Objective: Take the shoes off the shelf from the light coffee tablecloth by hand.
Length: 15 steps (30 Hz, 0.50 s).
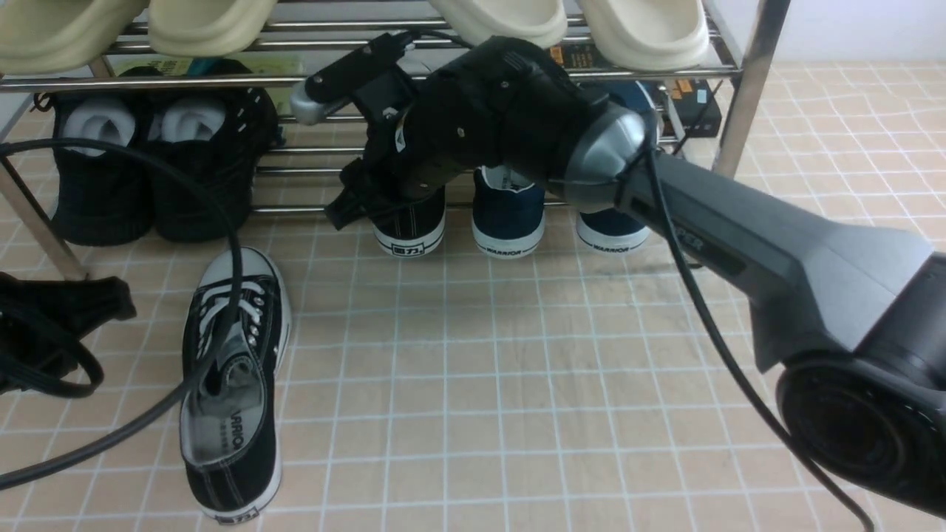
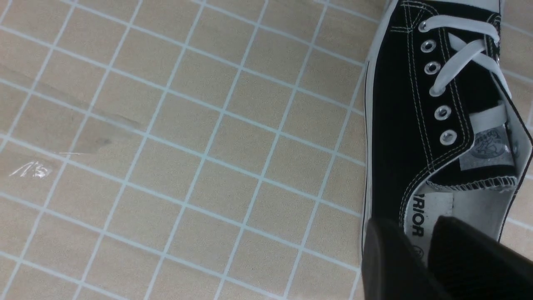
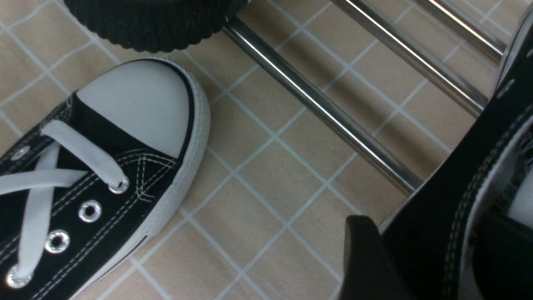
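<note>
One shoe [image 1: 233, 384] lies on the tablecloth [image 1: 517, 369], toe toward the shelf [image 1: 748, 96], near the left gripper [image 2: 416, 227], whose fingers are apart. The other shoe [image 1: 410, 225] rests on the bottom bars, heel outward, with the right gripper [image 1: 369, 207] at its collar; I cannot tell whether it is clamped.

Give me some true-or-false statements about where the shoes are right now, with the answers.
1. One lace-up sneaker lies on the cloth, off the rack. True.
2. The other lace-up sneaker is on the top tier. False: it sits on the lowest tier, next to the navy sneakers.
3. The right pincer is at the sneaker on the rack. True.
4. The cream slippers are on the cloth. False: they sit on the top tier.
</note>
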Each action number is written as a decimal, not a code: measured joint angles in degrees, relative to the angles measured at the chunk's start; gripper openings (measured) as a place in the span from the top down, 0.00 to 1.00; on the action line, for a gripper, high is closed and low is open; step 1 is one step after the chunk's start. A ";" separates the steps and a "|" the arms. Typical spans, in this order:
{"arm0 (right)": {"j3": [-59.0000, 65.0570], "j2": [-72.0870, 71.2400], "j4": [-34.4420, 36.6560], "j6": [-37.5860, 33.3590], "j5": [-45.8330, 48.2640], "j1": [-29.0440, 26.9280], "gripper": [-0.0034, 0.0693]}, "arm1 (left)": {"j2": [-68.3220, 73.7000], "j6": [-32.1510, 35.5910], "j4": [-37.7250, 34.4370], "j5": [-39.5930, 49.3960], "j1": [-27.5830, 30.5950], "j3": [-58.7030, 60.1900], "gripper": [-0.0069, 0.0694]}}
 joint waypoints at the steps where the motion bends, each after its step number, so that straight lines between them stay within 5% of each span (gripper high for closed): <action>1: 0.00 0.04 -0.27 -0.06 0.40 0.00 0.59 | 0.00 0.00 0.06 0.05 0.00 0.00 0.66; 5: 0.00 -1.56 2.54 -0.15 6.30 0.00 0.91 | 0.00 0.00 1.09 0.05 0.00 0.00 0.65; 12: 0.19 -11.84 9.73 -0.17 26.72 0.97 0.93 | 0.00 0.00 2.32 0.05 0.00 0.00 0.65; 15: 0.46 -16.28 11.60 0.76 28.40 2.53 0.93 | 0.00 0.00 2.32 0.05 0.00 0.00 0.64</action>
